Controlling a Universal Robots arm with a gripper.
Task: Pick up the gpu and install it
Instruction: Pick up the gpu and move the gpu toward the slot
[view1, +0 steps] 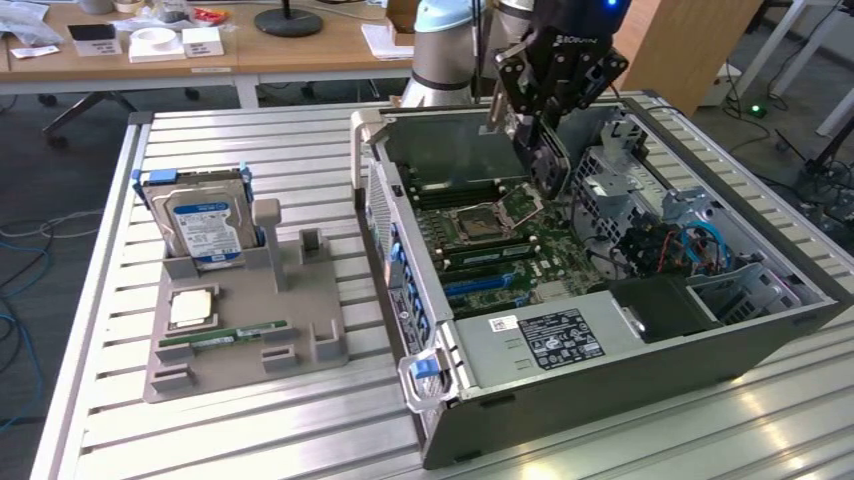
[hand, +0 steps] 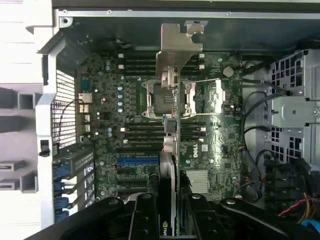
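My gripper (view1: 545, 118) hangs over the far part of the open computer case (view1: 601, 350) and is shut on the gpu (view1: 531, 140). The gpu is a thin dark card held on edge, with its silver bracket (view1: 495, 100) toward the exterior view's left. In the wrist view the gpu (hand: 172, 150) runs edge-on out from between the black fingers (hand: 145, 217). Its silver bracket (hand: 174, 52) is at the far end, above the motherboard (hand: 110, 115). The card hovers over the CPU socket (view1: 483, 222) and clear of the blue slots (hand: 137, 161).
A grey parts holder (view1: 240, 350) lies on the slatted metal table at the exterior view's left. It carries a blue-labelled hard drive (view1: 207, 225), a CPU chip (view1: 191, 308) and a green RAM stick (view1: 224, 338). Drive cages and cables (view1: 667, 240) crowd the case's right side.
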